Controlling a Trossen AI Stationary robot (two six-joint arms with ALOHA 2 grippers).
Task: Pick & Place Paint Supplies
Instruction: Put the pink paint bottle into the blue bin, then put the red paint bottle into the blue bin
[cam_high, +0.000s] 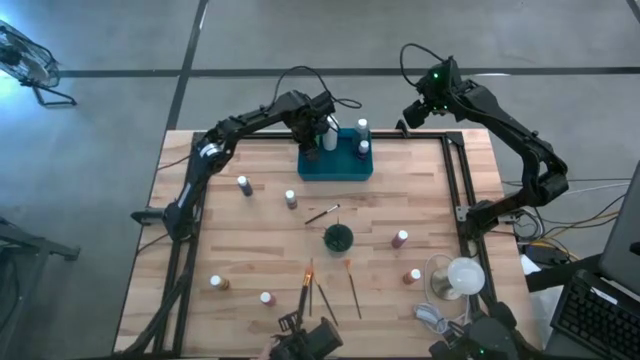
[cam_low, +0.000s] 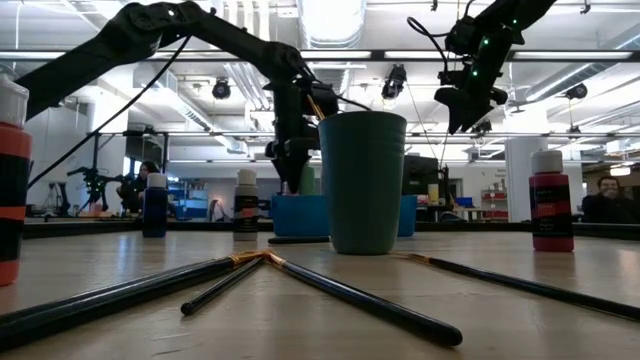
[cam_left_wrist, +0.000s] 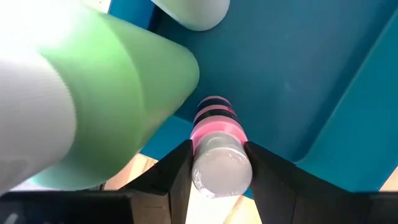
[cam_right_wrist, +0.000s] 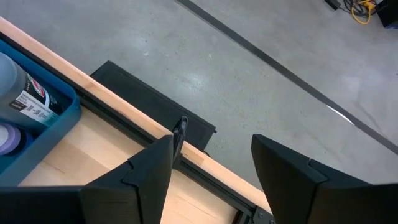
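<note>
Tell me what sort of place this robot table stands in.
Probably a robotics lab or open workshop hall: a bare concrete floor around the wooden table, exposed ceiling light strips, and workbenches with a seated person in the background.

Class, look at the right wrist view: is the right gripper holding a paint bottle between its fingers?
No. The right gripper stands open with nothing between its fingers, above the table's edge beside the teal tray.

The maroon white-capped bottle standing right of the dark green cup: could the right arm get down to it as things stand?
Probably yes. The right gripper is open, empty and raised beyond the table's far edge. The maroon white-capped bottle stands alone on bare wood, apart from the dark green round cup, so nothing appears to block it.
</note>
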